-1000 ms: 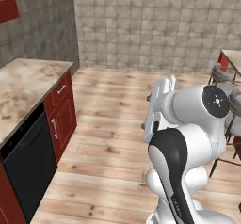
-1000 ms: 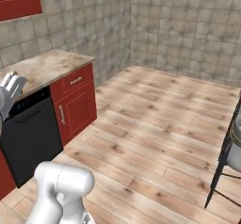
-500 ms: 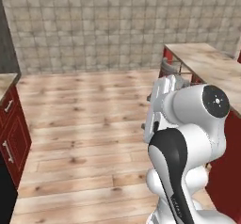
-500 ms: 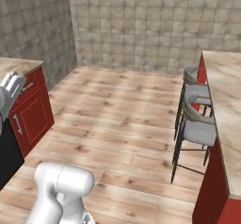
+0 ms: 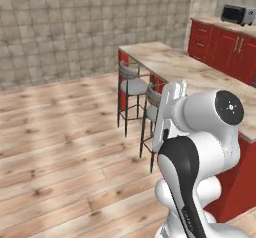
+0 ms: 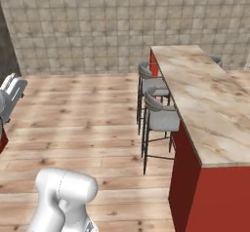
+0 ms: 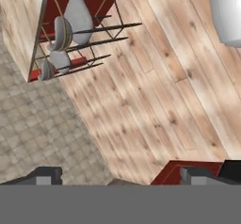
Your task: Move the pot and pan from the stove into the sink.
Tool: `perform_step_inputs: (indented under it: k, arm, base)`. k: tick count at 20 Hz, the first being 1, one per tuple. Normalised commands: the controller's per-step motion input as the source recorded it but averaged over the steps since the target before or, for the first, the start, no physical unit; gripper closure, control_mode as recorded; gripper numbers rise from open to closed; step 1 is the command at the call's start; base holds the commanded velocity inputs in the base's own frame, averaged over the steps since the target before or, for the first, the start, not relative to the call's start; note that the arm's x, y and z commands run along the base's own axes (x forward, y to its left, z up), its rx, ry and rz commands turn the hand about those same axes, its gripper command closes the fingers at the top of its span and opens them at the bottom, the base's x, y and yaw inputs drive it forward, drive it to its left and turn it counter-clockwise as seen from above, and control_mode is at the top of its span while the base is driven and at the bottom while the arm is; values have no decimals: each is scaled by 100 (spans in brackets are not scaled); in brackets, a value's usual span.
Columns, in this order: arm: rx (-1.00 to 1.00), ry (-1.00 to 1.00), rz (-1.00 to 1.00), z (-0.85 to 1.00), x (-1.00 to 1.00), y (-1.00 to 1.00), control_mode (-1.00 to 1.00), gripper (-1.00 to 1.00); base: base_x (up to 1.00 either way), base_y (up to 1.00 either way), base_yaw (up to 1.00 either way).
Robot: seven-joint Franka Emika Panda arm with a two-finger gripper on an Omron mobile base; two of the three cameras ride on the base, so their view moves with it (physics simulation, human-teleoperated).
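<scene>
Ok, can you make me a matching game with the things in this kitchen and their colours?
Things:
1. padded bar stools
2. long marble island countertop
3. base cabinets along the far wall
4. small toaster oven on the far counter

Colours:
A. red
B. beige
C. grey
D. dark, nearly black

Pairs: 1-C, 2-B, 3-A, 4-D

A home kitchen: a red-sided island (image 6: 205, 187) with a beige marble top, two grey bar stools (image 6: 161, 119) tucked against it, red cabinets (image 5: 225, 47) behind it bearing a toaster oven (image 5: 235, 14), wooden floor, tiled walls
</scene>
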Motion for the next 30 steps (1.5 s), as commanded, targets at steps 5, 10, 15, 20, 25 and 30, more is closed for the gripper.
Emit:
perform_step_inputs:
  k: [5, 10, 15, 20, 25, 30]
  arm:
    - [0, 0, 0, 0, 0, 0, 100, -100]
    - [0, 0, 0, 0, 0, 0, 100, -100]
    - [0, 0, 0, 0, 0, 0, 100, -100]
    - [0, 0, 0, 0, 0, 0, 100, -100]
    - [0, 0, 0, 0, 0, 0, 100, -100]
    - [0, 0, 0, 0, 0, 0, 100, -100]
  base:
    - [0, 0, -50]
    - [0, 0, -50]
    - [0, 0, -49]
    - [0, 0, -49]
    - [0, 0, -49]
    - [0, 0, -48]
